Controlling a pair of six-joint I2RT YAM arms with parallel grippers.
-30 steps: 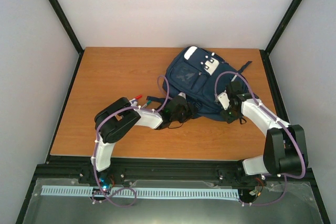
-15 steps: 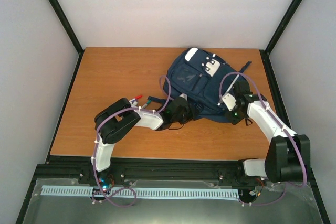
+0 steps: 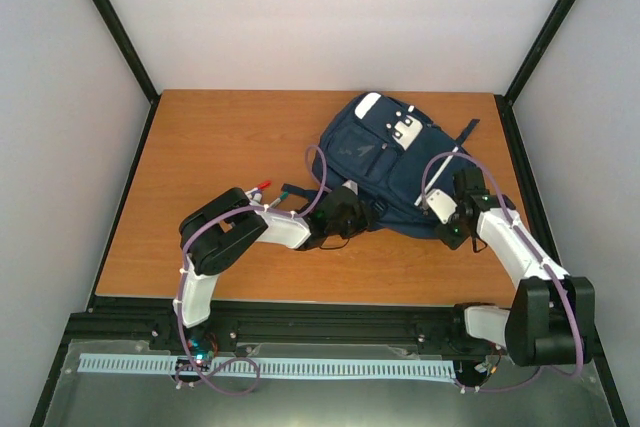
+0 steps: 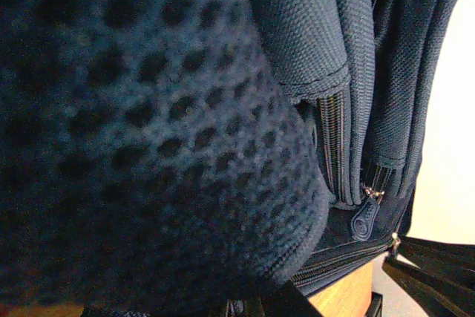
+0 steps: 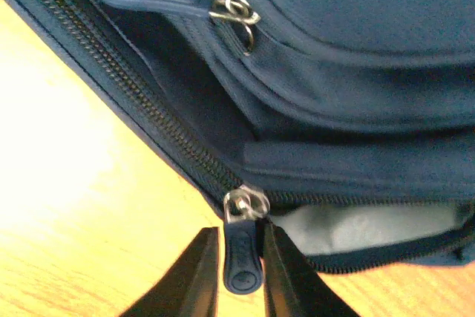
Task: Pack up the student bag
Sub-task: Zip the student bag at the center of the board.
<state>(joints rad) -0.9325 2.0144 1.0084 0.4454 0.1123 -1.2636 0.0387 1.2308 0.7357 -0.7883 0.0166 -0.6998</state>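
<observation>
Right gripper (image 5: 239,237) has drawn back toward the near right over the last second, jaws clenched on the rubbery zip pull (image 5: 243,265). Beside the slider the toothed track gapes, showing pale lining, so the zip is only partly run. Left gripper (image 3: 338,215): jaws clenched at the bag's near corner, on what I cannot tell. Student bag (image 3: 385,157), coarse navy weave with honeycomb mesh padding (image 4: 148,131), lies far right on the wooden worktop (image 3: 220,147).

The student bag (image 3: 385,162) lies on the table's (image 3: 220,147) far right, left claw (image 3: 343,213) and right claw (image 3: 453,219) at its near edge.
</observation>
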